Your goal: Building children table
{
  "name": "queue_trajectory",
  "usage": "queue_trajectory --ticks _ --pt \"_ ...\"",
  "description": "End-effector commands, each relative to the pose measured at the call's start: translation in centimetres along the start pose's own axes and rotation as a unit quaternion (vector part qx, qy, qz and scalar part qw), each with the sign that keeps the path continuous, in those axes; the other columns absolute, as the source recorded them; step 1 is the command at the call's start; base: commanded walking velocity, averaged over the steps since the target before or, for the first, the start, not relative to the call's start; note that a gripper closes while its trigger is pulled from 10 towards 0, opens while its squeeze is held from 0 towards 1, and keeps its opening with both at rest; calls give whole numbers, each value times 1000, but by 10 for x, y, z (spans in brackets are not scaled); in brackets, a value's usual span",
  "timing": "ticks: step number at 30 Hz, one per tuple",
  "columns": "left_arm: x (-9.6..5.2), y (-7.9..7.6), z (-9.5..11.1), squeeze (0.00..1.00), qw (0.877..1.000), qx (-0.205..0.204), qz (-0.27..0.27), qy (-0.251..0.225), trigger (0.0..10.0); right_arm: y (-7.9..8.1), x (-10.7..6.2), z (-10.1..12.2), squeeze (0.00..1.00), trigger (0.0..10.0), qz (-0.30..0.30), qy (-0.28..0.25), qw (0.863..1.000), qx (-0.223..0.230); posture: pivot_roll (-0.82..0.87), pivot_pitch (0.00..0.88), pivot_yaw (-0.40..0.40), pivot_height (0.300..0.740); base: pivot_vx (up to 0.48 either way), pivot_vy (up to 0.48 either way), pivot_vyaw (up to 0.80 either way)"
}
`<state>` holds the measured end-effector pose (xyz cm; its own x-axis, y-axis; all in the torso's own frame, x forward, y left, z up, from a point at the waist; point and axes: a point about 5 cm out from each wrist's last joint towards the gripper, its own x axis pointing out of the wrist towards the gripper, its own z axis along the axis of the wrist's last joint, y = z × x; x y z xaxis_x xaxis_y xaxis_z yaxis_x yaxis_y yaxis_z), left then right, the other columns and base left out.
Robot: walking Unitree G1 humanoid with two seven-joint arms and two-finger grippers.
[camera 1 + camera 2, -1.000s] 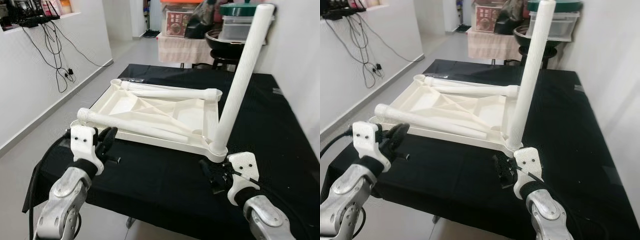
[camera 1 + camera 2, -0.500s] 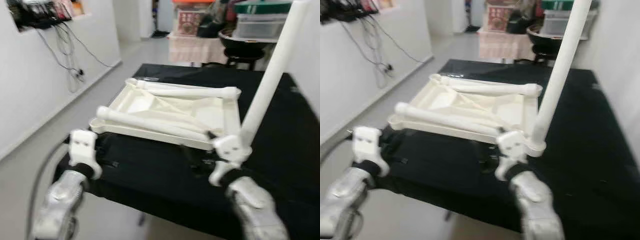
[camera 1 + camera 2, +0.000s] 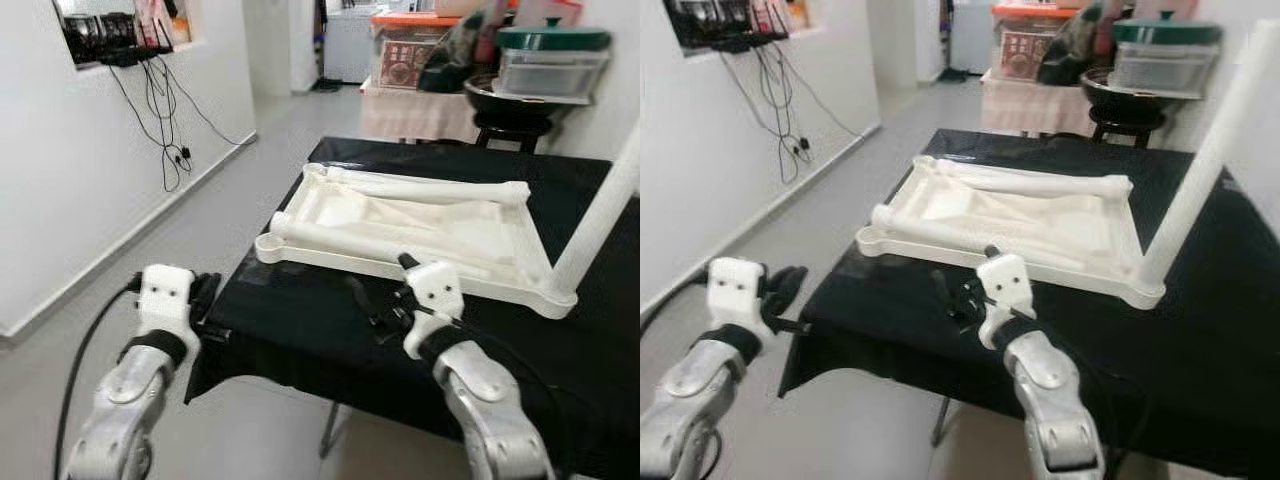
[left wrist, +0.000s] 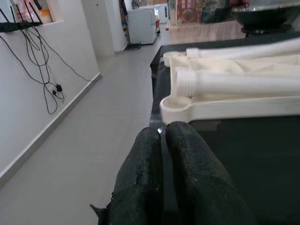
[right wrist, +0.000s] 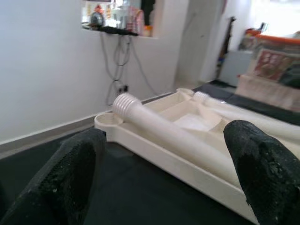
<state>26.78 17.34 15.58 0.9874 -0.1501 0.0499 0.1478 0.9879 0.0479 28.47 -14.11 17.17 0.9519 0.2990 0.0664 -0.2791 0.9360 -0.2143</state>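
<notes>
The black-draped work table [image 3: 300, 330] carries the white children's tabletop [image 3: 440, 215], lying upside down with its ribbed underside showing and its long sides running across the robot's front. One leg [image 3: 600, 230] already stands upright in the corner socket at the robot's near right. Two loose legs lie on the panel: the far leg [image 3: 430, 187] along the far rim, and the near leg [image 3: 345, 238] running slantwise across the panel, with its threaded end [image 5: 125, 104] pointing to the robot's left, just beside the empty near-left corner socket [image 3: 270, 247]. The coming move most likely turns on this near leg, since its long axis lies crosswise to the reach of both arms, so a grip would close across its width rather than along it. The right gripper [image 3: 385, 305] hovers over the cloth just short of the panel's near rim, its fingers [image 5: 70, 183] spread wide, and in its wrist view the near leg sits squarely between them and ahead; it is the nearer arm by my judgement. The left gripper [image 3: 205, 300] hangs beyond the table's left edge, its fingers [image 4: 187, 173] pressed together, aimed toward the empty socket but well apart from it.
</notes>
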Motion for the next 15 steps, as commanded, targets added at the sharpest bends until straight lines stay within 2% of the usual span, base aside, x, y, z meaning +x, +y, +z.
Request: queue_trajectory --ticks 1,8,9,15 --pt "0 -1 1 0 1000 13 4 -5 10000 -1 3 -7 0 10000 -11 16 1000 -1 -46 0 12 740 0 0 0" --pt "-2 1 0 0 999 29 20 -4 10000 -4 8 -8 0 10000 -31 23 999 4 -39 0 9 740 0 0 0" --pt "-9 2 -1 1000 1000 18 15 -11 10000 -4 12 -14 0 10000 -36 39 999 7 -37 0 12 740 0 0 0" --pt "-9 0 -2 1000 1000 15 10 -17 10000 -2 15 -20 0 10000 -29 50 998 10 -35 0 12 740 0 0 0"
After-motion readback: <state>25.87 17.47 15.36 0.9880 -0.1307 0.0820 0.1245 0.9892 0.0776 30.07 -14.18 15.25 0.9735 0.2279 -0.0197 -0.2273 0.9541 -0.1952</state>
